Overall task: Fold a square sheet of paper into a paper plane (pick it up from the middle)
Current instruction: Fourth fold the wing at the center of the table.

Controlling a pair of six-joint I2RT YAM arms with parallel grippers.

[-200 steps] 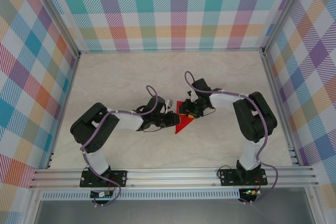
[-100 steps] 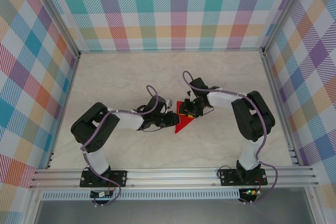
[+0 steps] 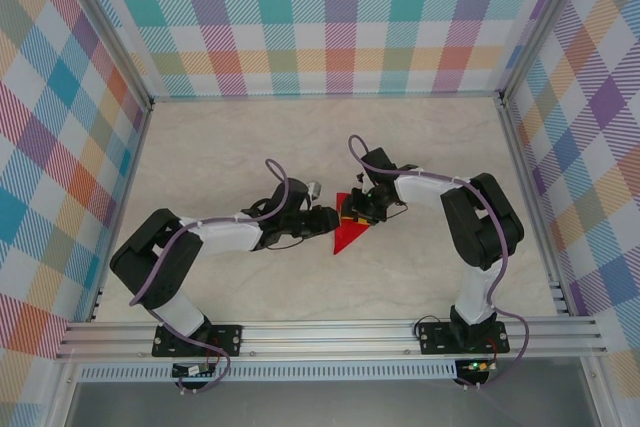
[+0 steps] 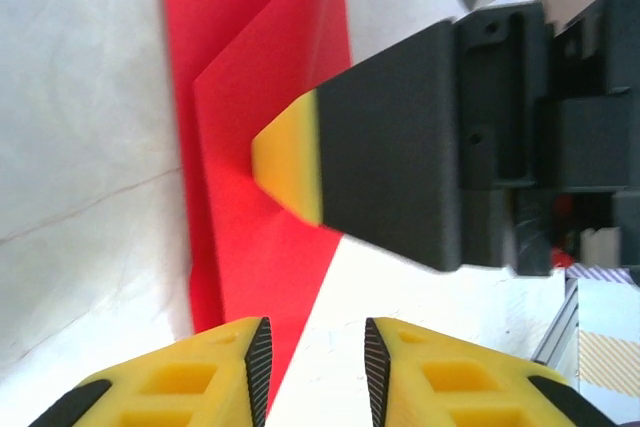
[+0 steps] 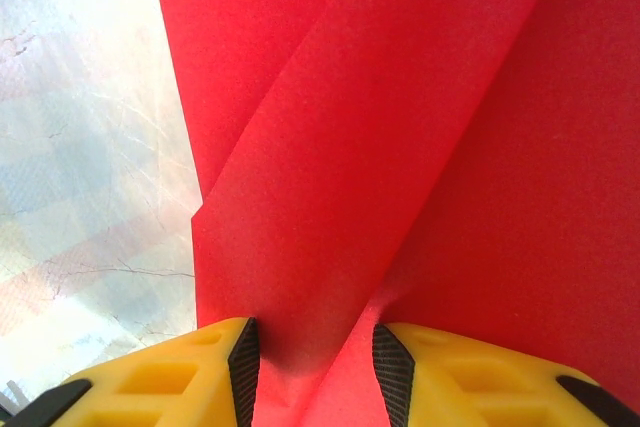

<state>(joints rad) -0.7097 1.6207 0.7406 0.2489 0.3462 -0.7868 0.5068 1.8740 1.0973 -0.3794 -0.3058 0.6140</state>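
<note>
Inspector: Presently the square sheet of paper (image 3: pixel 349 234) lies part-folded at mid table (image 3: pixel 250 147). The right claw (image 5: pixel 315 347) pinches its raised fold, and the left claw (image 4: pixel 315 342) stands narrowly parted at its edge.
Clerk: Hazard?
Inspector: An unsupported pull could tear or skew the crease.

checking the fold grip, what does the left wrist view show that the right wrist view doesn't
Left wrist view: the right tool from outside, a yellow fingertip against a raised flap of the square sheet of paper, plus the left tool with jaws apart. Right wrist view: the raised ridge running in between the right tool's fingers; whether they clamp it is unclear. Both: the red sheet, partly folded, on the pale table.
</note>
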